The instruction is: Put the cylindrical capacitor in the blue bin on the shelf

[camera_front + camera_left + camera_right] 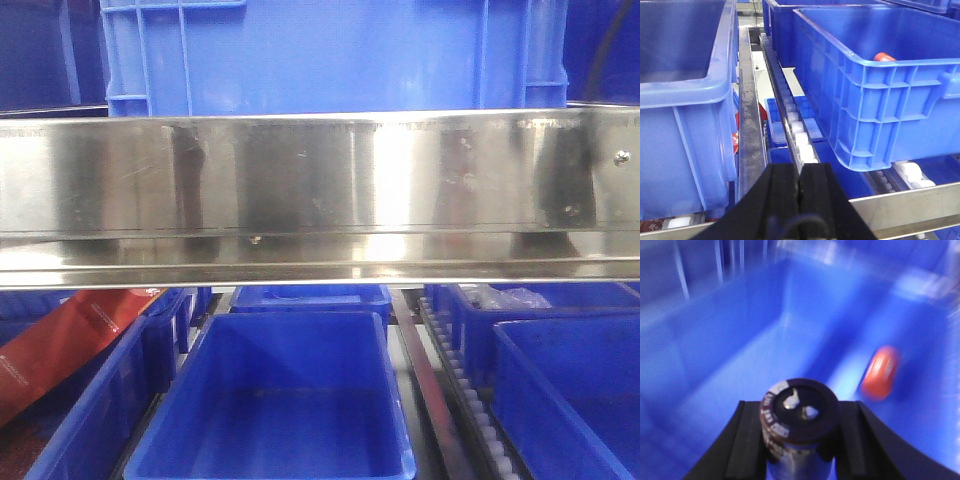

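Note:
In the right wrist view the cylindrical capacitor (799, 420), dark with pale side markings and two silvery terminals on its end, sits clamped between the black fingers of my right gripper (799, 432). It hangs over the floor of a blue bin (740, 345), with an orange object (880, 371) lying to the right. My left gripper (801, 187) is shut with nothing in it, above a roller track (797, 132) of the shelf (320, 185). Neither gripper appears in the front view.
Large blue bins (875, 75) (685, 90) flank the left gripper on the upper tier; an orange object (884, 57) peeks inside the right one. Below the shiny rail are more blue bins (280, 400) and a red packet (60, 345) at the left.

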